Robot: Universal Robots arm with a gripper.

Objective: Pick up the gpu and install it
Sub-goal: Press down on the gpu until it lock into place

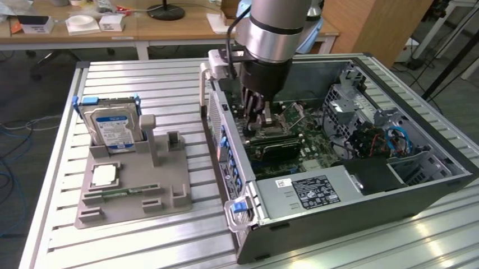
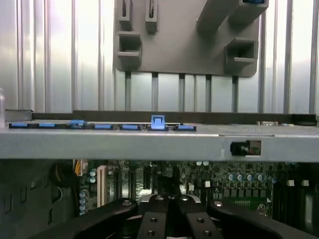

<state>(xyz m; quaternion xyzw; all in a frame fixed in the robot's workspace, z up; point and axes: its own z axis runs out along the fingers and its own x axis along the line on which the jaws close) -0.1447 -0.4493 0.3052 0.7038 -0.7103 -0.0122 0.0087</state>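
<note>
1. One arm, one gripper (image 1: pixel 258 120), one open PC case (image 1: pixel 419 193), one grey tray (image 1: pixel 134 196), one hard drive (image 1: pixel 112 128).
2. The gpu (image 1: pixel 271 147) is a small silvery square chip, lying in a holder on the grey tray outside the case.
3. The fingers (image 2: pixel 154 219) are together; whether they clamp anything is unclear.
4. The case's side wall (image 2: pixel 149 144) stands between gripper and tray; cables (image 1: pixel 389 140) lie toward the exterior view's right.
</note>
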